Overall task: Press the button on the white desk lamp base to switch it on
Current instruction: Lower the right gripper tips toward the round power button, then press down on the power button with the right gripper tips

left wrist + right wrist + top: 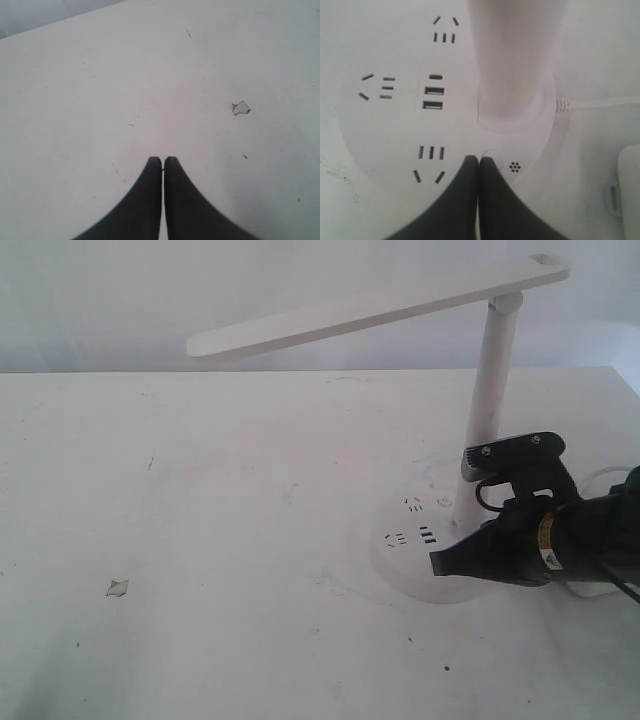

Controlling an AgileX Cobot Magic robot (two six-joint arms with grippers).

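The right gripper is holding its closed tips on a small round button near the edge of the base, half hiding it; its yellow sticker is too blurry to read. The left gripper, closed and empty, is hanging over bare table with lots of room. Farther back, the white desk lamp is standing at the table's right side.

The worktop lies open from its left edge to the middle. Near the right edge the base and upright pole block passage, the bar head overhangs the far side, and the right gripper hangs over the base.
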